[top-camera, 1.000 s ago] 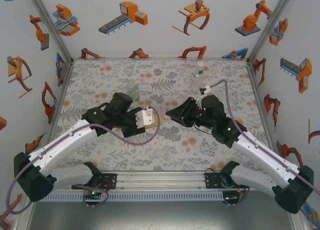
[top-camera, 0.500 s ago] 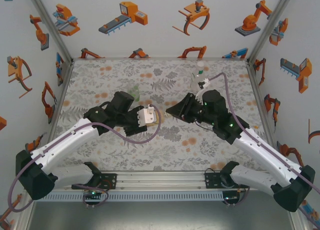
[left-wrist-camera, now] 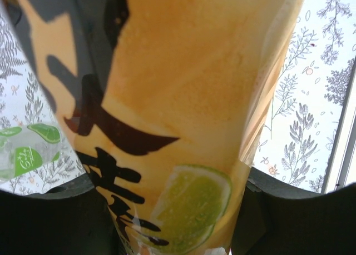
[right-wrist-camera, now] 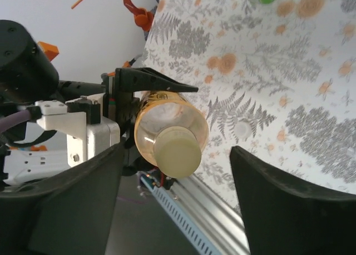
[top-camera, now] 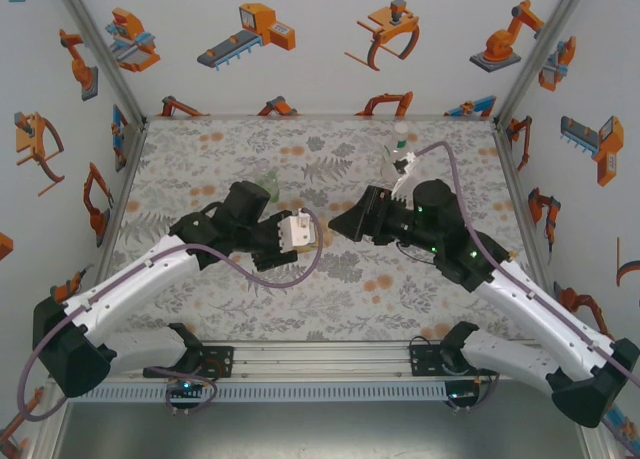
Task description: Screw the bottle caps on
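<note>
My left gripper (top-camera: 308, 233) is shut on the yellow-labelled amber bottle (left-wrist-camera: 183, 99) and holds it on its side above the table, neck toward the right arm. In the right wrist view a pale yellow-green cap (right-wrist-camera: 177, 150) sits on the neck of that bottle (right-wrist-camera: 167, 119). My right gripper (right-wrist-camera: 178, 180) stands open around the cap, with a gap on each side of it. From above, the right gripper (top-camera: 340, 227) faces the left one at mid-table. A white cap (right-wrist-camera: 243, 129) lies loose on the table below.
The short green-tinted bottle (top-camera: 266, 185) stands behind the left arm. The slim clear bottle (top-camera: 400, 155) stands at the back right, close to the right arm's cable. Aluminium rails (top-camera: 320, 359) run along the near edge, and printed walls close three sides.
The right gripper's jaws have opened and let go of the cap, and its wrist has shifted slightly. The left gripper still holds the bottle in the same place.
</note>
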Tool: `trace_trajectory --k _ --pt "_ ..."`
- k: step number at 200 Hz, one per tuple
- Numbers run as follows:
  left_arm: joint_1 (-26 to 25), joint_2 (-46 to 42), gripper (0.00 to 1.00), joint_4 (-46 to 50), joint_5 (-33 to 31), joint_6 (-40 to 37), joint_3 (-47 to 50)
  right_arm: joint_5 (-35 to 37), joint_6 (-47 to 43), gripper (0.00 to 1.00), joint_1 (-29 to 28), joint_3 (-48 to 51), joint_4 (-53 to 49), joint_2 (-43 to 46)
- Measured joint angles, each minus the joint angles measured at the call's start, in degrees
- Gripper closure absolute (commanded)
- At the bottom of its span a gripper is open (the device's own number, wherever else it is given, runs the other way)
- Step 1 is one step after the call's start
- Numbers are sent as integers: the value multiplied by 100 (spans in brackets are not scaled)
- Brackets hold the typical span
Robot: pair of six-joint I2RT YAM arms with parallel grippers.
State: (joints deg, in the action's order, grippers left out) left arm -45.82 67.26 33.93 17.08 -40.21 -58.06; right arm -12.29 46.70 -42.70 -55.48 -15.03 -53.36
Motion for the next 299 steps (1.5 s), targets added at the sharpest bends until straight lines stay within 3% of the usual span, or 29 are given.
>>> trace_trajectory --k 53,78,108,142,183,299 --pt "0 -186 100 -11 619 -210 0 -205 -2048 35 0 -59 136 826" --pt "0 -190 100 44 870 -299 0 -1082 -3956 34 0 -85 24 1121" --pt "0 -205 100 111 1158 -389 0 -2107 -6415 35 0 -636 -894 970" --pt "0 -247 100 168 1419 -455 0 -2796 -8037 45 0 -1191 -1663 426" --pt "0 -247 100 208 1558 -501 0 -3185 -8585 51 -9 -1224 -1864 22" --pt "0 -247 100 302 1644 -540 0 -3329 -8686 57 -90 -1217 -1606 -63"
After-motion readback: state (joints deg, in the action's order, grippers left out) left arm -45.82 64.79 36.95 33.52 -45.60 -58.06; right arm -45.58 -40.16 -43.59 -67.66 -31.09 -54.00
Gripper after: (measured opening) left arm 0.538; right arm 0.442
